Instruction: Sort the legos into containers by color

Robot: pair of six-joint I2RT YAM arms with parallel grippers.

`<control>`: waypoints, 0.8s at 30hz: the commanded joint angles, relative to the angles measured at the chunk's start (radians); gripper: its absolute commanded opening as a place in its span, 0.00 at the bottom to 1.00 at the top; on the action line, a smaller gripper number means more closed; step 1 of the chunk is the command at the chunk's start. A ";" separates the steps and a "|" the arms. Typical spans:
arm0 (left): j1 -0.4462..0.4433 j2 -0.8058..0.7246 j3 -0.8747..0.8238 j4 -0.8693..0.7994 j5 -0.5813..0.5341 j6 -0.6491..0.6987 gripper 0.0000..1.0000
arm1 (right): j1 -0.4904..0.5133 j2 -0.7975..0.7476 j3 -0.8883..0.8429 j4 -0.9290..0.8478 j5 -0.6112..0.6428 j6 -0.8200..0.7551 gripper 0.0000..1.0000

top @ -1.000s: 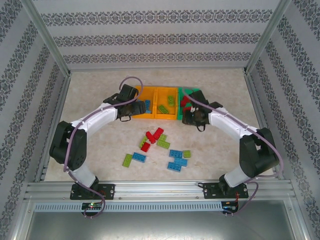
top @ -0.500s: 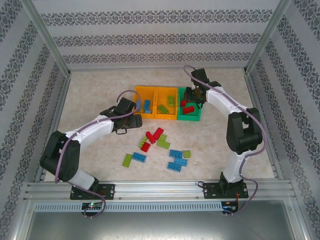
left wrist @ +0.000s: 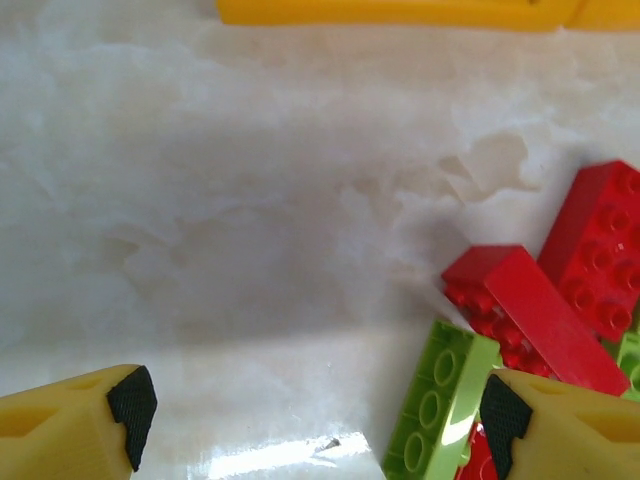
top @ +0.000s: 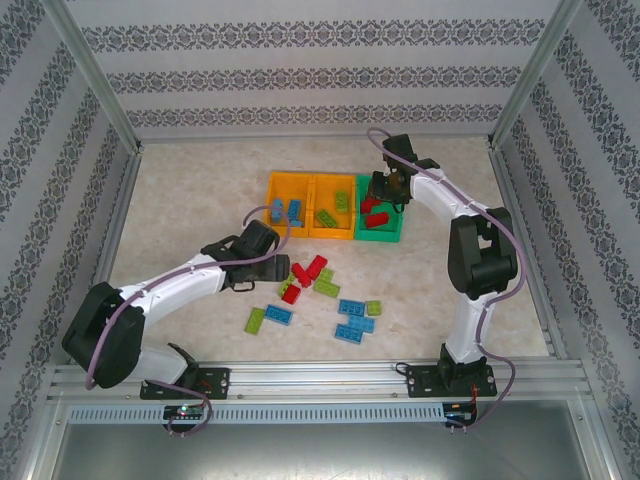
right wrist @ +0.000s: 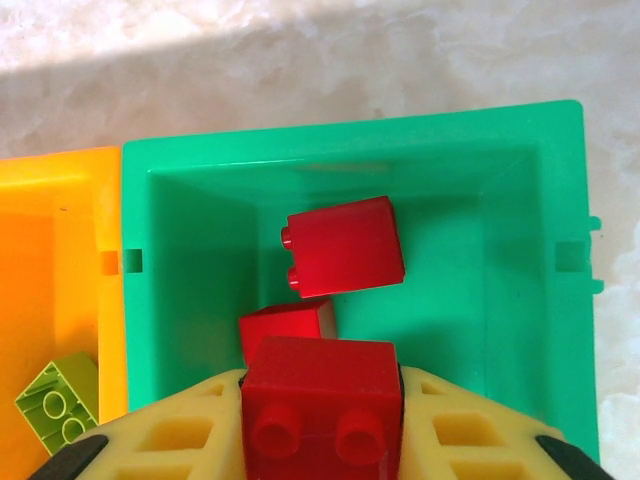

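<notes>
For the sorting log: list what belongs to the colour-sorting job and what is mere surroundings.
Job: loose red, blue and green studded plastic bricks; two orange plastic bins; green plastic bin; open left gripper; right gripper shut on a red brick.
Surroundings: patterned wall panels; aluminium frame.

Left arm is lying low, extended from its base toward the middle of the worktop [top: 190,190], with the forearm angling forward and to the right. Left gripper [top: 284,266] is hovering close above the surface. Its yellow, black-tipped fingers [left wrist: 75,428] are standing wide apart, with nothing between them. Right arm is standing tall, elbow raised, forearm stretching toward the far side. Right gripper [top: 384,196] is pointing downward, its fingers [right wrist: 165,445] clamping a red brick [right wrist: 318,395] from both sides.
</notes>
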 commanded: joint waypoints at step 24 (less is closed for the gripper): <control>-0.050 0.162 0.165 0.007 0.112 -0.209 0.80 | 0.004 -0.082 -0.093 0.055 -0.028 -0.039 0.70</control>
